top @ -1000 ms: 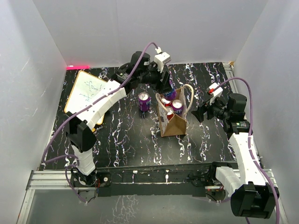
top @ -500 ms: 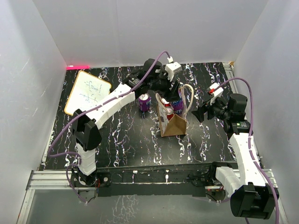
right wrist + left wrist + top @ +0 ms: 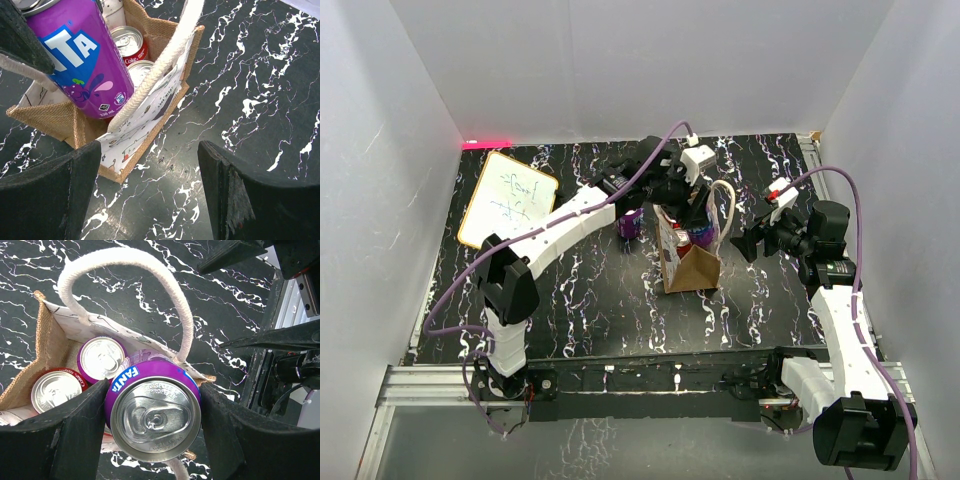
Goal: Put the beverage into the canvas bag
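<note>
The canvas bag [image 3: 690, 262] stands open mid-table, tan with cream handles [image 3: 150, 270] and a pale printed panel [image 3: 160, 107]. My left gripper [image 3: 693, 212] is shut on a purple Fanta can [image 3: 155, 412], held upright over the bag's mouth between the handles. In the right wrist view the can's [image 3: 80, 65] lower end dips just inside the rim. A red cola can [image 3: 54, 390] and a purple can [image 3: 101, 357] stand inside the bag. My right gripper [image 3: 750, 243] is open and empty, just right of the bag, facing it.
Another purple can [image 3: 629, 224] stands on the table left of the bag, partly hidden by the left arm. A small whiteboard [image 3: 507, 198] lies at the far left. White walls enclose the black marbled table [image 3: 580, 300].
My left gripper has carried the Fanta can rightward from behind the bag's far left corner to over its mouth. The right arm has not moved.
</note>
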Tool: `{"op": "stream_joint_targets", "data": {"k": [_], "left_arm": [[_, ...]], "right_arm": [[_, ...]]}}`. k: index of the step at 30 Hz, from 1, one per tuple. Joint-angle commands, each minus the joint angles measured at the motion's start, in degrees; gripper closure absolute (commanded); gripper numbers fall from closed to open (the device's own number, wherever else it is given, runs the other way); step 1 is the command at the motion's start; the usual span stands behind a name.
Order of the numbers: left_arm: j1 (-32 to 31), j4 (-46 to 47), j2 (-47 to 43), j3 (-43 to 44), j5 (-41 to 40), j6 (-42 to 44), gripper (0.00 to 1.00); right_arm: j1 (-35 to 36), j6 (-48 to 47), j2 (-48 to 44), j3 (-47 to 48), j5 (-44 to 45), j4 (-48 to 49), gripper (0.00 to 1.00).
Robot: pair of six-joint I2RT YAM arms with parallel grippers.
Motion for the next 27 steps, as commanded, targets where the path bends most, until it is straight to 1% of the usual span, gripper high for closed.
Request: {"op": "stream_joint_targets", "data": {"k": [1,7,14,27], "left_arm": [[-0.53,3.99,-1.92,0.41,1.55,-0.72,1.00],[-1.35,3.91,-3.41,-1.55,4.50,-1.07,1.00],[-2.46,4.70,-4.04,-5.03,3.96,-0.66,1.00],[-5.00,2.22,0.22,-3.05,5.75,4.34,1.00]], "right_arm": [[-0.28,0.18,-1.03,-0.40,-0.67,3.40,0.19],[-0.29,0.10,-1.02,-0.42,-0.58,3.40,0.19],[-0.35,0.09,-0.85,-0.42,-0.50,3.48,0.19],[-0.36,0.09,-0.32,-0.42,-0.58,3.48,0.19]]}}
